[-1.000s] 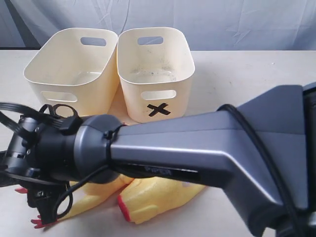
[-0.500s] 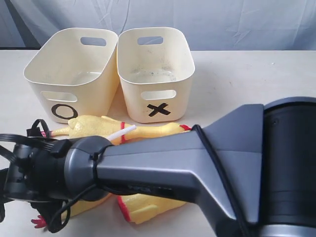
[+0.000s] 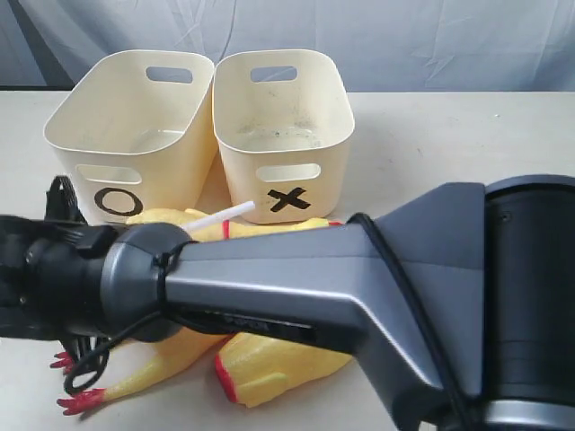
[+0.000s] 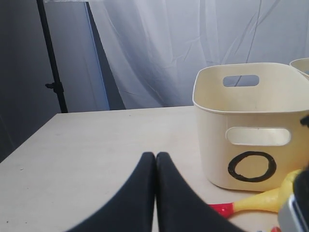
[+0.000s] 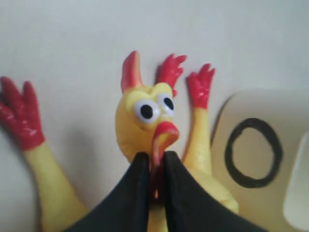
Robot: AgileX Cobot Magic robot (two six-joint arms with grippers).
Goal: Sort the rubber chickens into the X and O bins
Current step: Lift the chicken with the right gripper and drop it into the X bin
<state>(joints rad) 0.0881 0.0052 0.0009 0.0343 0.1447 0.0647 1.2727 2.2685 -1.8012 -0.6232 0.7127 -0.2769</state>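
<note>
The O bin (image 3: 126, 126) and the X bin (image 3: 283, 117) stand side by side at the back, both cream tubs. My right arm (image 3: 314, 287) reaches across to the left and hides much of the rubber chickens. A yellow chicken (image 3: 171, 223) lies in front of the bins. A headless one with a red rim (image 3: 269, 368) lies nearer, beside a leg with a red foot (image 3: 135, 382). My right gripper (image 5: 155, 159) is shut on the beak and throat of a chicken's head (image 5: 145, 121), next to the O bin (image 5: 251, 154). My left gripper (image 4: 155, 157) is shut and empty, left of the O bin (image 4: 251, 130).
Both bins look empty inside. A chicken leg (image 4: 260, 200) lies at the foot of the O bin. A black stand (image 4: 53, 63) and a white curtain (image 4: 169, 48) are behind the table. Bare tabletop (image 3: 449, 135) stretches right of the X bin.
My right arm has shifted a little, uncovering the O mark and the chicken in front of the bins. The leg at the lower left has not moved.
</note>
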